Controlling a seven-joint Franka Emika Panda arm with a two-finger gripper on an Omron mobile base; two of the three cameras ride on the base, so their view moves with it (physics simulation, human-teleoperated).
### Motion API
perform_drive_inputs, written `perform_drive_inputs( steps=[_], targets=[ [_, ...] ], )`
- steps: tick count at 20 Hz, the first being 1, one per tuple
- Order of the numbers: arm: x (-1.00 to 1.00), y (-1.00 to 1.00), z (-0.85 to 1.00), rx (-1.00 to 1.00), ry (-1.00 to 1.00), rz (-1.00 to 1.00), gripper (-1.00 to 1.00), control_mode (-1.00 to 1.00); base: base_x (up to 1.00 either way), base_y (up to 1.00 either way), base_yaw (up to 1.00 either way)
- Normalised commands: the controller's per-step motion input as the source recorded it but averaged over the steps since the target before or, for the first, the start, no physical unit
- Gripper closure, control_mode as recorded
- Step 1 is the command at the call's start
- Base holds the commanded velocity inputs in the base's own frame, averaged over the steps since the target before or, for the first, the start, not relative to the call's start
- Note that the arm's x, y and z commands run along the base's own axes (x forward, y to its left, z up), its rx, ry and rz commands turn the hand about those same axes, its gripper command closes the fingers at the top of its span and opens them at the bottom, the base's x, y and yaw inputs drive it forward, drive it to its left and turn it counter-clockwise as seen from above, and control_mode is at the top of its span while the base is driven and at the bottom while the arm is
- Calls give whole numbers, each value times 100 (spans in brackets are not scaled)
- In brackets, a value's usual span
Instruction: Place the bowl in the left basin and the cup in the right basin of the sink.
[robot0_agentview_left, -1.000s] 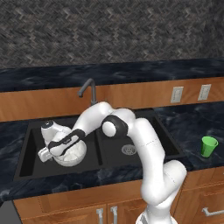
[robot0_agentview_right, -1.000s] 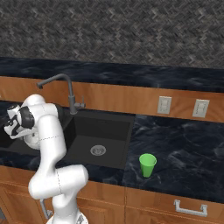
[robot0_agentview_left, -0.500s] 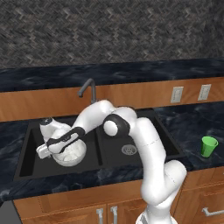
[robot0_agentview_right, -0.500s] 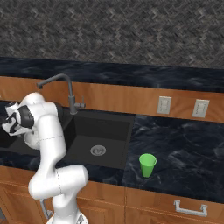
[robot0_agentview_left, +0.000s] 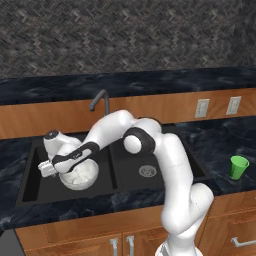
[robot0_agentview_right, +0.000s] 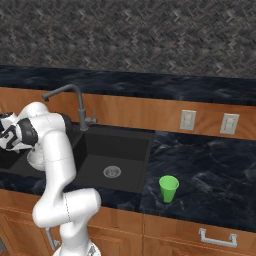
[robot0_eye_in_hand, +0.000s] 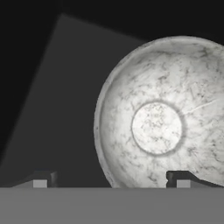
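The bowl (robot0_eye_in_hand: 164, 118) sits in the left basin (robot0_agentview_left: 35, 175) under the hand (robot0_eye_in_hand: 111, 181), fingers apart.

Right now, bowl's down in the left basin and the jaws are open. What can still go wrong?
1. One fingertip overlaps the bowl's inside in the hand view, so a slanted retreat could catch and tip it.
2. The faucet stands close behind the arm; swinging right could clip it.
3. The cup sits near the counter's front edge; a careless approach could knock it off.
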Motion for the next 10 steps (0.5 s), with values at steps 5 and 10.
perform_drive_inputs(
  steps=[5, 10],
  targets=[
    [-24, -11, 28, 6, -7, -9, -100, -100, 0, 0, 0],
    [-27, -16, 30, 5, -8, -5, -100, -100, 0, 0, 0]
  ],
)
